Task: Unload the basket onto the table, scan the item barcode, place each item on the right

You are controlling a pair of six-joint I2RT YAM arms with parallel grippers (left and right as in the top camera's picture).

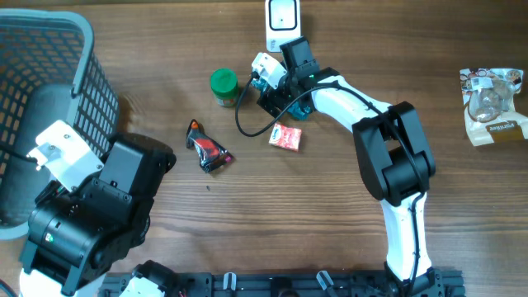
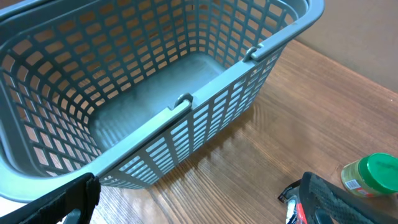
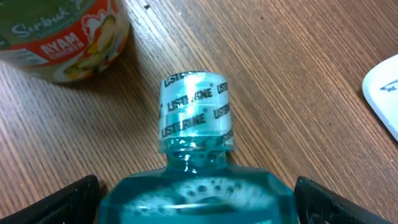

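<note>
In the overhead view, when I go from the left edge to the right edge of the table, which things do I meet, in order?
grey plastic basket → black-and-red snack wrapper → red packet → clear bagged item with a brown label

Background here is basically just a brown wood-grain worktop (image 1: 165, 33), with the grain running left to right across the overhead frame and filling all three views. Lighting's soft and even: a faint pale sheen on the wood mid-frame in the left wrist view, and only short, blurry shadows.
</note>
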